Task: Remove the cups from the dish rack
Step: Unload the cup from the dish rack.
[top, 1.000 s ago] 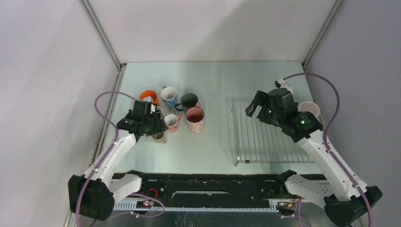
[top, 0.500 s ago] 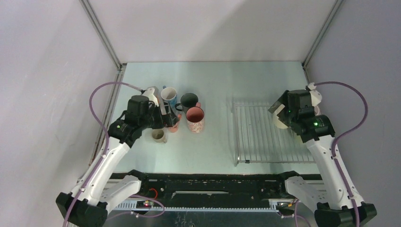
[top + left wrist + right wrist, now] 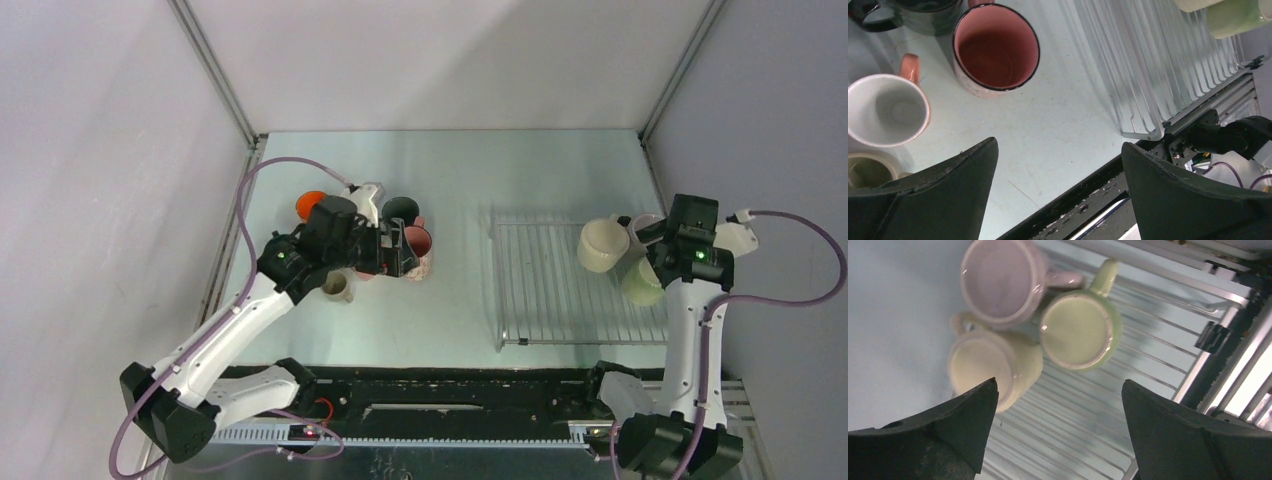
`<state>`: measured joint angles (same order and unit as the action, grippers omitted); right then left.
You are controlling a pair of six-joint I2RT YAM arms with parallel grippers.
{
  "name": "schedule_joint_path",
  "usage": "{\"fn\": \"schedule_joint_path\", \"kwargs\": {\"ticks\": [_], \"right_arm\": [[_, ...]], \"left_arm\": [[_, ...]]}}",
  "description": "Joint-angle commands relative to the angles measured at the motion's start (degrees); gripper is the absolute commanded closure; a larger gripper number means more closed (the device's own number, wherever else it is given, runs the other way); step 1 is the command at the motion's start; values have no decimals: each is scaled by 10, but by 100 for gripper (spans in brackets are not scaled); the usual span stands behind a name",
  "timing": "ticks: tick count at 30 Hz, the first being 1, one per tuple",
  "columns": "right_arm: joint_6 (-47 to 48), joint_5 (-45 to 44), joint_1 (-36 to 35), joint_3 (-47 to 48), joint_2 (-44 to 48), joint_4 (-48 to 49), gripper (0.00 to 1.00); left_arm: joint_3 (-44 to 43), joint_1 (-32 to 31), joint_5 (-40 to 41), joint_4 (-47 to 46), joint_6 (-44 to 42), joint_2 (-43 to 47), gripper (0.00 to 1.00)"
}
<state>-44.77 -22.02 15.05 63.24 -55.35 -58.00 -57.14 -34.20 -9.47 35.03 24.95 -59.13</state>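
Three cups stand on the dish rack [image 3: 545,290] at its right end: a pale yellow cup [image 3: 602,246], a pale green cup [image 3: 641,284] and a lilac cup [image 3: 998,280]. My right gripper [image 3: 1059,384] hovers open above them with only rack bars between its fingers. On the table at the left stand an orange cup [image 3: 311,203], a dark teal cup [image 3: 400,209], a pink cup [image 3: 995,47], a white-lined pink-handled cup [image 3: 885,110] and a beige cup [image 3: 338,287]. My left gripper [image 3: 1059,145] hangs open and empty over the table beside them.
The rack's near left corner [image 3: 1143,134] lies close to the black rail [image 3: 1088,200] at the table's front edge. Grey walls close in the table on the left, back and right. Purple cables loop from both arms.
My left gripper has opened, left the beige cup on the table and swung right over the cup group. My right arm has swung to the rack's right end, uncovering the pale yellow and green cups.
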Motion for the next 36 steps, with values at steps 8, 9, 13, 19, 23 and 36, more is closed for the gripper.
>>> {"fn": "schedule_joint_path", "kwargs": {"ticks": [8, 9, 13, 19, 23, 36], "right_arm": [[-108, -7, 165, -38, -13, 50, 12], [-115, -6, 175, -40, -19, 54, 14], [-144, 1, 208, -51, -39, 69, 16], [-176, 44, 241, -63, -91, 92, 25], [-178, 71, 250, -66, -132, 115, 26], [-132, 142, 264, -66, -219, 173, 33]], "left_arm": [[-71, -32, 23, 19, -15, -19, 0], [-72, -33, 25, 19, -13, -23, 0], [-82, -39, 35, 20, -9, -34, 0], [-99, -51, 43, 28, -7, -55, 0], [-103, -56, 51, 32, -7, -64, 0], [-108, -61, 53, 28, 0, -90, 0]]}}
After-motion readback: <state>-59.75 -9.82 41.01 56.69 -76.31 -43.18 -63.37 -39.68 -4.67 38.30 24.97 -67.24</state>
